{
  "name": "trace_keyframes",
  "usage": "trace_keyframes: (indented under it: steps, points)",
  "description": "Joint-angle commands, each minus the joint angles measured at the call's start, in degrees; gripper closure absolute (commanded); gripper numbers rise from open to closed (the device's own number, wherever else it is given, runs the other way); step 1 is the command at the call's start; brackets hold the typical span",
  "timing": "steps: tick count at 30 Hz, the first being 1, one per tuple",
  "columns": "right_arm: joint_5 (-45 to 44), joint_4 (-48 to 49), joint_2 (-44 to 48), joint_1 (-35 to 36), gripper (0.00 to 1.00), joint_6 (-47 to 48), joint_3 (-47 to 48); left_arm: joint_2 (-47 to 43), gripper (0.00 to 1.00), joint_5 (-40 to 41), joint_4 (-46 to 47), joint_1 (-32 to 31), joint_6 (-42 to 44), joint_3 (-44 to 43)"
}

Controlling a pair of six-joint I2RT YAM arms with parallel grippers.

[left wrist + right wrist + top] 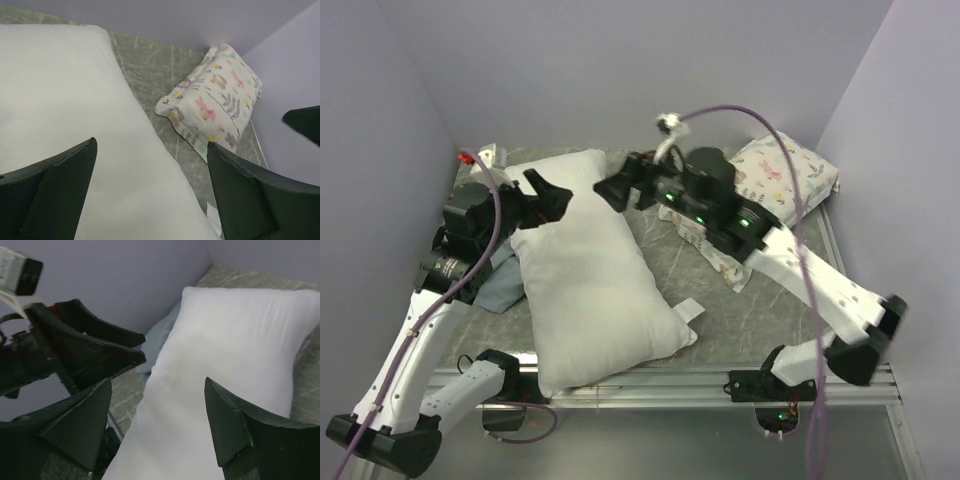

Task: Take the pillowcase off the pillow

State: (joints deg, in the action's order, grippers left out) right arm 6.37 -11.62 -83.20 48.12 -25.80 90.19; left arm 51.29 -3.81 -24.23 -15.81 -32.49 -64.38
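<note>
Item, pillow: large plump plain white rectangular pillow [595,280], bare of any cover, lying lengthwise down the middle of the top view, from upper centre to lower centre, on the grey marbled table [740,310].
Item, pillowcase: wrinkled dusty grey-blue cloth pillowcase [502,288], in a crumpled heap at the middle left of the top view. It lies against the pillow's left edge and is partly hidden under the left arm. In the right wrist view it shows as a blue strip [159,335] along the pillow's side, upper centre.
Item, bystander: smaller white pillow printed with leaves and animals [785,175], upper right, well apart from the white pillow and no part of the job.
Left gripper [552,200]: jaws spread wide and holding nothing, above the pillow's upper left corner; white fabric, grey table and part of the printed pillow show between the fingers in its own view.
Right gripper [616,188]: jaws spread and holding nothing, above the pillow's upper right corner, near the left gripper.
Step in hand: judged as the close of the task, since the case appears fully off and neither tool grips cloth.
Next move: probably to lift both arms clear of the pillow without snagging it. Whether any pillowcase edge is trapped under the pillow cannot be told, so that left edge deserves a check.
</note>
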Motion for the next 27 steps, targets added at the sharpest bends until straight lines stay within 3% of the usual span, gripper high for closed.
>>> trace_keyframes:
  steps: [1,7,13,27]
  points:
    - [-6.28,-1.30,11.61,-0.57,0.17,2.33,-10.42,0.22,0.02,3.64,-0.64,-5.00,3.75,-2.25]
    - [-11.55,-1.47,27.62,-3.99,0.09,1.54,-27.58,-3.12,0.01,5.92,-0.73,-5.46,5.15,2.32]
    - [-14.02,-3.76,37.13,-4.26,0.05,1.02,-35.68,-6.90,0.01,5.75,0.67,-5.46,4.81,5.66]
    - [-15.95,-5.61,39.60,-4.17,0.01,1.46,-39.56,-9.01,0.01,4.69,2.69,-5.46,4.36,8.30]
